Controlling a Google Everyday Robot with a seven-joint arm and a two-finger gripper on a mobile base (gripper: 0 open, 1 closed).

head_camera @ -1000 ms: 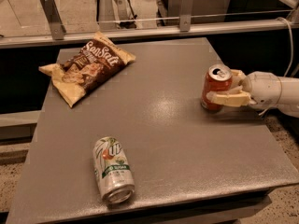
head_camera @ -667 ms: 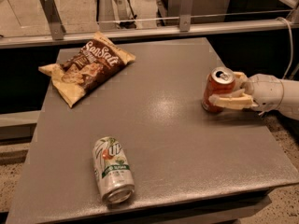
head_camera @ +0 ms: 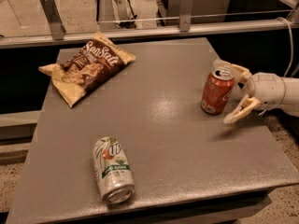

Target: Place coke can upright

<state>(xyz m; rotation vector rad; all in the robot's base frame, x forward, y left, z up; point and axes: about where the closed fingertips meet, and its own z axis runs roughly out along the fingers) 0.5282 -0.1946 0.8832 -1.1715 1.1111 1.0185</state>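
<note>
The coke can (head_camera: 217, 91), red-orange with a silver top, stands upright on the grey table (head_camera: 159, 125) near its right edge. My gripper (head_camera: 232, 93) comes in from the right, just beside the can. Its fingers are spread open. One cream fingertip (head_camera: 233, 118) is low in front of the can and the other (head_camera: 231, 67) is behind it. Neither presses on the can.
A silver-and-green 7up can (head_camera: 112, 170) lies on its side near the table's front left. A brown chip bag (head_camera: 86, 67) lies at the back left. A metal rail (head_camera: 140, 29) runs behind the table.
The gripper has let go of the coke can: its fingers were closed around it and now stand open and slightly drawn back to the right. The can stays upright.
</note>
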